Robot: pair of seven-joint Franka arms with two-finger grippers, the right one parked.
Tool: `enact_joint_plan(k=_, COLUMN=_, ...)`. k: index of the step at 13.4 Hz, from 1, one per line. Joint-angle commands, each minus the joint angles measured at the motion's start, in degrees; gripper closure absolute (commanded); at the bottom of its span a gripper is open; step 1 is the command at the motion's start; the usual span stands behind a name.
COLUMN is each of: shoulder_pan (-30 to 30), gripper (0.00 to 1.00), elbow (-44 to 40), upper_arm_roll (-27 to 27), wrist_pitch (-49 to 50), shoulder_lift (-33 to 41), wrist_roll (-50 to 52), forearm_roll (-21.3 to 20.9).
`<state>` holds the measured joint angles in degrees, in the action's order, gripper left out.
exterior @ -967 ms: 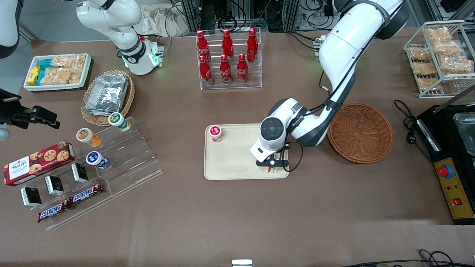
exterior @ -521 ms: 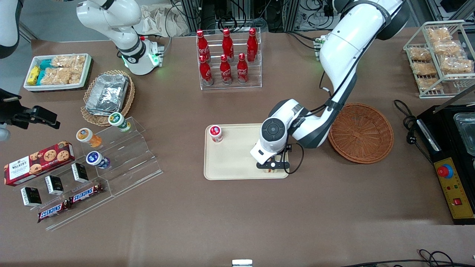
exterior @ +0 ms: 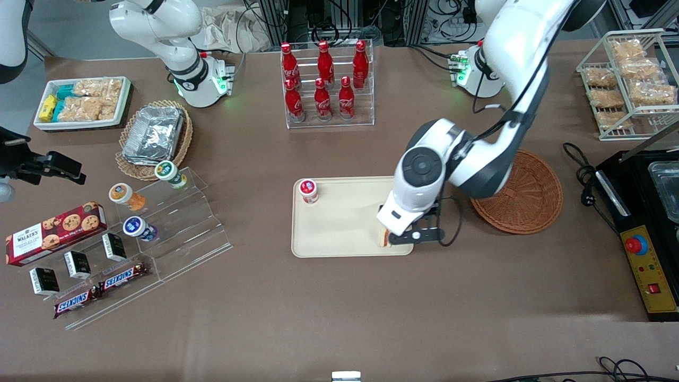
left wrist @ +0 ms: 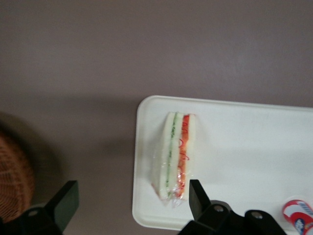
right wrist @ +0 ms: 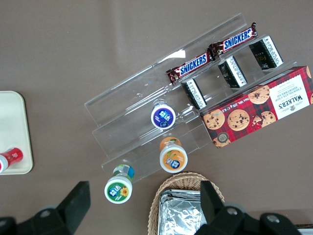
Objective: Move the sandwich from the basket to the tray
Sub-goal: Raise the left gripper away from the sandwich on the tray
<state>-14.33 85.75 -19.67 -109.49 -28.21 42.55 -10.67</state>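
The sandwich (exterior: pixel 383 240) (left wrist: pixel 176 154), a plastic-wrapped wedge showing green and red filling, stands on edge on the cream tray (exterior: pixel 339 228) (left wrist: pixel 244 142), close to the tray corner nearest the front camera and the basket. My gripper (exterior: pixel 412 235) (left wrist: pixel 131 196) hovers above that corner, open, with its fingers spread wide and nothing held; the sandwich lies below, close to one finger (left wrist: pixel 196 195). The reddish-brown woven basket (exterior: pixel 525 193) (left wrist: pixel 12 181) sits beside the tray toward the working arm's end, partly covered by the arm, and nothing shows in it.
A red-lidded cup (exterior: pixel 308 190) (left wrist: pixel 297 215) stands on the tray at its corner toward the parked arm. A rack of red bottles (exterior: pixel 328 85) stands farther from the front camera. A black control box (exterior: pixel 650 254) and a wire snack rack (exterior: pixel 628 79) lie at the working arm's end.
The gripper let go of the sandwich, rose, and shifted toward the basket. The sandwich stays standing on the tray, now visible beside the wrist.
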Motion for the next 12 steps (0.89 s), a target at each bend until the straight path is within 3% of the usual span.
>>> enact_joint_plan(k=1, shoulder_pan=3.95, gripper=0.0, elbow=1.61, upper_arm_roll=-0.11, wrist_pitch=6.98, shoulder_lift=8.93, wrist_roll=-2.54, forearm_roll=3.54)
enact_joint_plan(k=2, shoulder_pan=4.92, gripper=0.0, elbow=1.52, upper_arm_roll=0.59, wrist_pitch=10.14, shoulder_lift=11.83, wrist_roll=-5.35, forearm_roll=3.98)
enact_joint_plan(k=6, shoulder_pan=4.23, gripper=0.0, elbow=1.61, upper_arm_roll=13.75, wrist_pitch=19.73, shoulder_lift=22.64, wrist_roll=-20.0, forearm_roll=9.78)
enact_joint_plan(k=10, shoulder_pan=5.02, gripper=0.0, elbow=2.66, upper_arm_roll=23.17, wrist_pitch=25.11, shoulder_lift=28.46, wrist_roll=-39.17, forearm_roll=10.14)
enact_joint_plan(k=12, shoulder_pan=6.59, gripper=0.0, elbow=5.28, upper_arm_roll=24.5, wrist_pitch=23.72, shoulder_lift=30.39, wrist_roll=-43.51, forearm_roll=9.97)
